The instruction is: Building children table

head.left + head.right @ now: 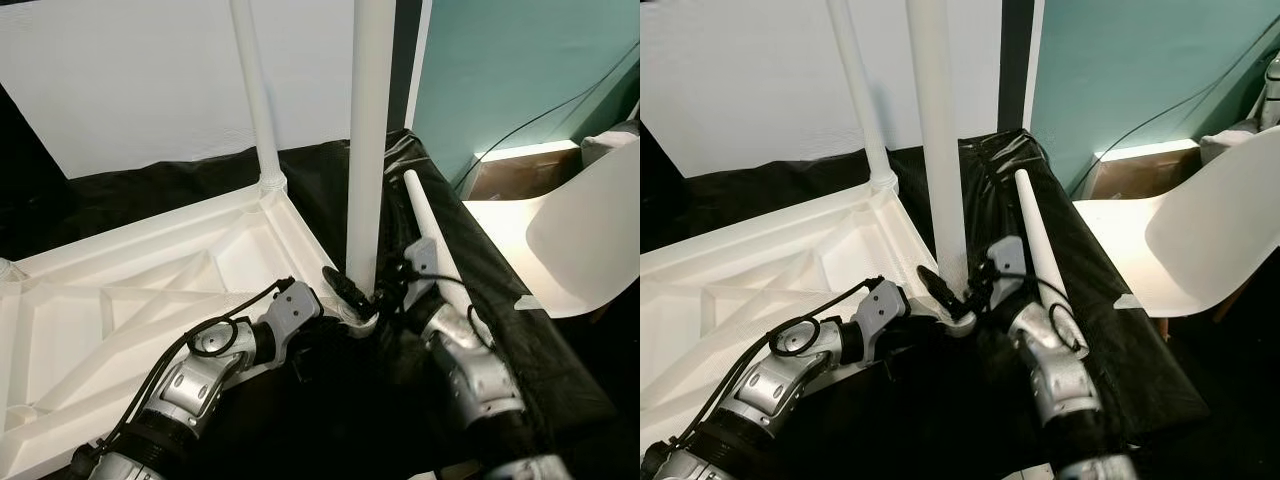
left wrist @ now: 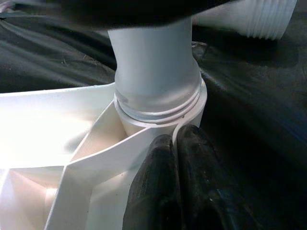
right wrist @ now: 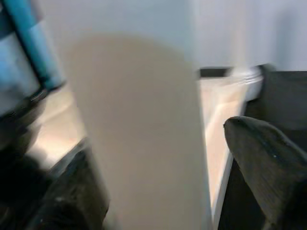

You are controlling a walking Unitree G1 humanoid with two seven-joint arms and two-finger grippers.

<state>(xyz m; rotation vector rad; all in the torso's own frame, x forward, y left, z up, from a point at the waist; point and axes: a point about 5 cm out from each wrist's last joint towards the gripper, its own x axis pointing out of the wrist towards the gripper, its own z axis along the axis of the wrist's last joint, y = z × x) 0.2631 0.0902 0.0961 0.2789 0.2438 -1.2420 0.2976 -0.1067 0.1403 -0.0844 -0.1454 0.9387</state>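
Left pincer (image 1: 345,295) is seen pressed against the corner socket (image 2: 192,117) of the upturned white tabletop (image 1: 150,290), its two black fingers (image 2: 163,191) closed on the thin rim wall between them, apparently steadying that corner. Right pincer (image 1: 975,285) is set around the foot of the upright white leg (image 1: 370,150), one finger showing on each side of the tube in the right wrist view, so the leg appears to be merely surrounded rather than clasped.

The tabletop lies underside up on the black-draped bench (image 1: 520,340), its near right corner close to the bench's right edge. A second leg (image 1: 255,90) is already stood in the far corner socket. A loose leg (image 1: 1038,240) lies on the black cover along the right edge, just beside the right arm. A white chair (image 1: 1200,230) stands off the bench to the right.

The step in hand is judged to be the screwing of the leg into its socket: a few threads are exposed above the collar in the left wrist view, so seating is not complete. Further turning by the right pincer would be called for, with the leg kept upright and the corner held down.
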